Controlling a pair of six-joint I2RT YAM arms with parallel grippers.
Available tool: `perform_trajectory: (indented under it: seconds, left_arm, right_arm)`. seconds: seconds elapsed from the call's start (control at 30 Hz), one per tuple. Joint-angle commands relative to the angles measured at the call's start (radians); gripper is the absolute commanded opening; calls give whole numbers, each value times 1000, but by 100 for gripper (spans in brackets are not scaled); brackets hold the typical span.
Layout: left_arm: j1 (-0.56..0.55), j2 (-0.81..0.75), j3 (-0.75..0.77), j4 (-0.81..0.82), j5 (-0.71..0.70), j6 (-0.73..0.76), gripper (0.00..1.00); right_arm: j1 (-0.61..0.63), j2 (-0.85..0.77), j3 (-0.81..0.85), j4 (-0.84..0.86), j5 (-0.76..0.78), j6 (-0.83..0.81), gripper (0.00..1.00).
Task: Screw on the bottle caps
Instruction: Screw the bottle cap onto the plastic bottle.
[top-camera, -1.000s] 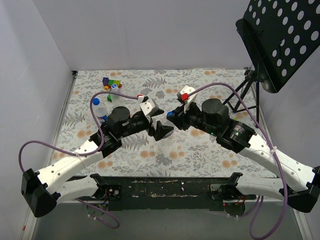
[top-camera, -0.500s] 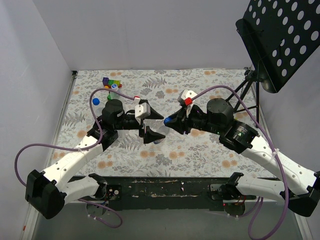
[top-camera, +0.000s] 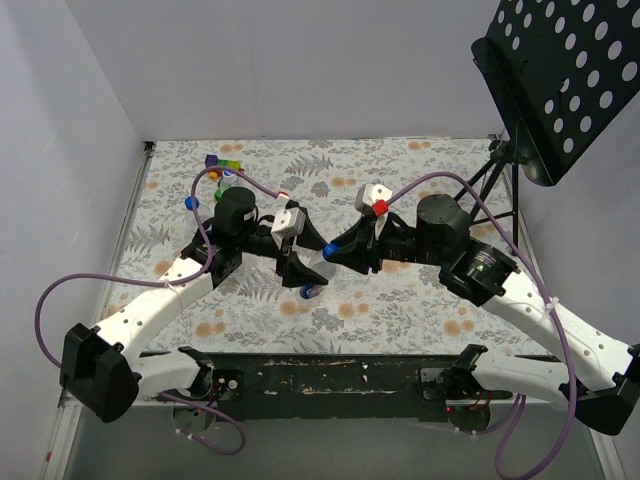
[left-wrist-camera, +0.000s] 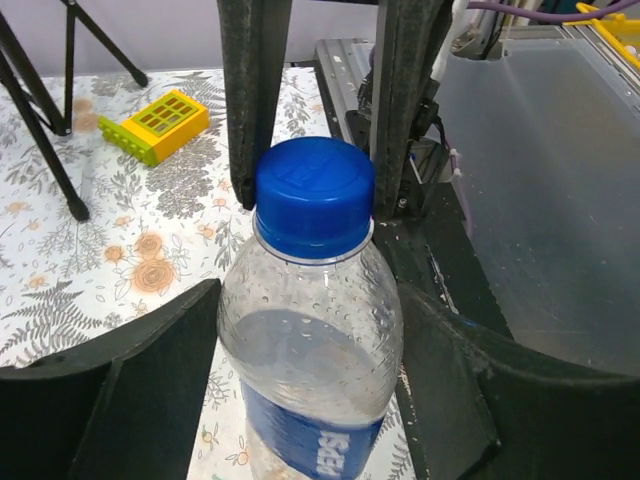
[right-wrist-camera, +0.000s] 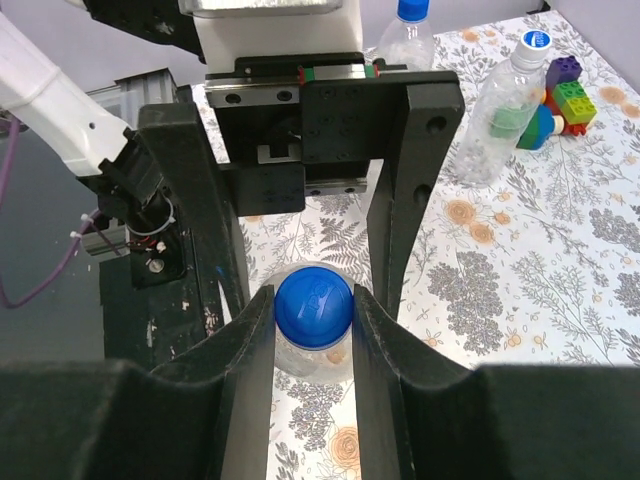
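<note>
Blue cap (right-wrist-camera: 313, 310) is pinched end-on by the right gripper (right-wrist-camera: 312, 298), jaws narrow, and the bottle (left-wrist-camera: 310, 380) runs straight back from it, at the middle of the table (top-camera: 400, 300), between the wider-set fingers of the left gripper (left-wrist-camera: 308, 300), whose grip I cannot tell.

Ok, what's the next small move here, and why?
Probably close the left fingers snugly on the bottle: they flank its body, contact unclear, while the right fingers pinch the blue cap, so twisting could spin the bottle.
</note>
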Motion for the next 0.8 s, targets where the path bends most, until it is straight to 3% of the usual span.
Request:
perform_trajectory:
  seconds: [0.0, 0.1, 0.23, 0.33, 0.5, 0.63, 0.77]
  left_arm:
    - [8, 11, 48, -20, 75, -8, 63]
    - [8, 8, 50, -20, 73, -22, 52]
    - [8, -20, 39, -20, 24, -38, 46]
    - [6, -45, 33, -17, -56, -66, 44]
    - [-35, -101, -4, 35, -331, -146, 37]
    - [-158, -152, -50, 107, -700, -181, 33]
    - [-221, -144, -91, 172, -876, -213, 31]
  right_arm:
    - [-6, -15, 0, 67, -76, -23, 1]
    - [-6, -12, -3, 68, -73, -26, 1]
    - [-6, -9, -3, 57, -10, -25, 1]
    - [-4, 7, 9, 21, 118, -3, 1]
    - [1, 27, 10, -25, 347, 86, 1]
    - [28, 24, -20, -29, 594, 181, 1]
    - [39, 14, -30, -19, 633, 201, 1]
